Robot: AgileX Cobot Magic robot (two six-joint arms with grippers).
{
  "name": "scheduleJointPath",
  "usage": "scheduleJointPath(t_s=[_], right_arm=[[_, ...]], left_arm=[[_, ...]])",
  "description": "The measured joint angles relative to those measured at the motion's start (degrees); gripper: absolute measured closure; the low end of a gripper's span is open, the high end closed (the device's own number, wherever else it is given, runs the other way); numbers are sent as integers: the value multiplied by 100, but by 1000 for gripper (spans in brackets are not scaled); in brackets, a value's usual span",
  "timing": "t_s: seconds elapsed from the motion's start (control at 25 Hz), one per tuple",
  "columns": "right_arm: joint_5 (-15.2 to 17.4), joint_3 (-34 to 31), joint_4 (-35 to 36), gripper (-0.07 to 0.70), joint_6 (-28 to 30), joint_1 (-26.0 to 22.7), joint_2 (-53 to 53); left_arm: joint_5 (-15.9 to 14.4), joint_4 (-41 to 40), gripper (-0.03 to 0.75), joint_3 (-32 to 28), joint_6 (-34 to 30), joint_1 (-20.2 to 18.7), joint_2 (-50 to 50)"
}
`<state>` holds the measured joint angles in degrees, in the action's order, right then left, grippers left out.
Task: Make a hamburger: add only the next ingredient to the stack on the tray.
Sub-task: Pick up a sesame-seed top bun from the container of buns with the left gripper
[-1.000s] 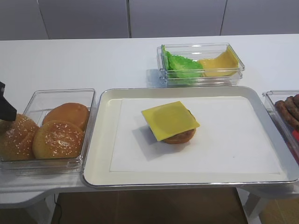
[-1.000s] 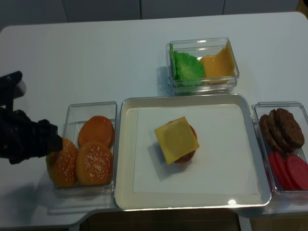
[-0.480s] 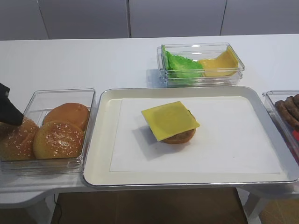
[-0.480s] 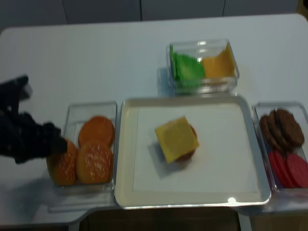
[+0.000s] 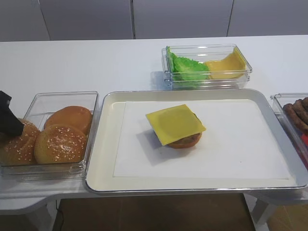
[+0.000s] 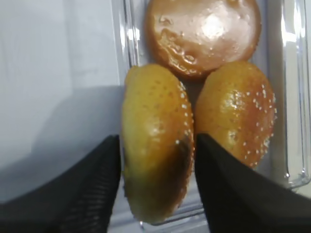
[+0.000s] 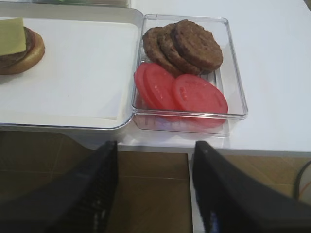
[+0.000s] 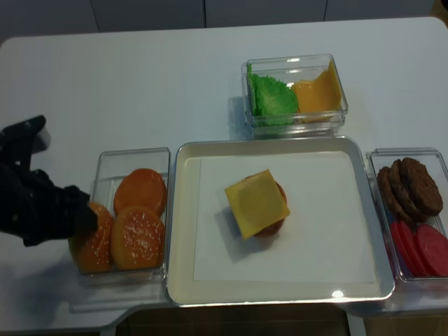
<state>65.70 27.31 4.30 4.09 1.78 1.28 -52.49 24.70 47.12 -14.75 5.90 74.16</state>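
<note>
Overhead, one broad white tabletop [image 8: 140,77] with a rounded near-left corner, backed by pale grey cabinet panels [image 5: 183,18]; brown floor below the front edge. Centred near the front, a silver tray [image 8: 178,231] lined with white paper [image 8: 329,231], bearing the stack [image 8: 257,204]: brown base and patty under a square yellow cheese slice whose corners overhang. Behind the tray, a clear tub [image 8: 295,94] of green lettuce [image 8: 271,96] and loose cheese slices [image 8: 316,94]. Right of the tray, touching its rim, another clear tub [image 7: 233,73] with dark patties [image 7: 187,44] overlapping red tomato slices [image 7: 187,93]. Left of the tray, a third clear tub [image 5: 43,101] with a smooth bun [image 8: 140,190] at the back and two seeded tops in front. Left gripper [image 6: 158,160] down at the tub's left end, black fingers [image 6: 90,189] to either side of the next ingredient [image 6: 156,141], the left seeded bun top, which stands tilted up on edge against the tub's left wall, just beside the other seeded top [image 6: 235,111]. Jaws closing around that bun, not yet holding it, not lifted clear of the tub. Right gripper [image 7: 155,191] over the table's front edge near the patty tub, fingers about half open, nothing between them.
</note>
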Motion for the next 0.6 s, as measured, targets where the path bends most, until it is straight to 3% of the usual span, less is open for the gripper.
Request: scheduleJointPath(t_s=[0.32,0.6], right_arm=[[0,0,0,255,-10,0,0],[0,0,0,255,-10,0,0]], left_arm=[[-82,19,480,22,-47,0,0],[-94,19,488,33,-168,0,0]])
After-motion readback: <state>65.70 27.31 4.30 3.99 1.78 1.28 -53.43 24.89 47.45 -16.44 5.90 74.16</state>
